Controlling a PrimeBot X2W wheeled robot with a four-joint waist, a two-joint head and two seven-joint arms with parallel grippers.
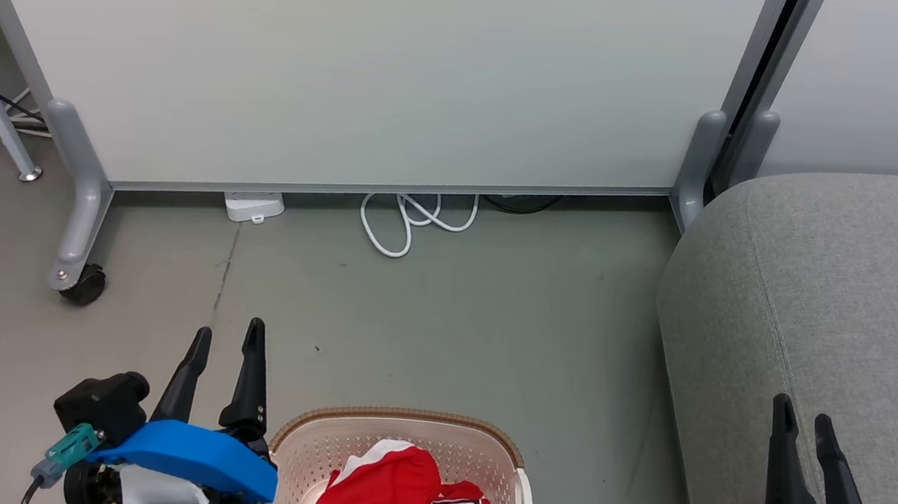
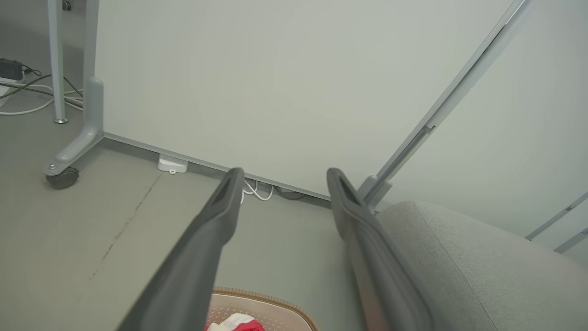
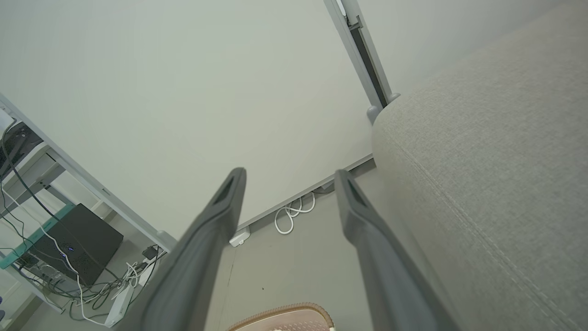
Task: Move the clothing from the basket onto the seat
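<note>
grey floor (image 1: 449,328), pale wheeled partition (image 1: 352,63), coiled white cable (image 1: 410,226)

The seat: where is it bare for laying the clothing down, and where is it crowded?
The seat is bare from its corner by the partition to the right gripper. Crowded: the basket, where the clothing lies heaped.
</note>
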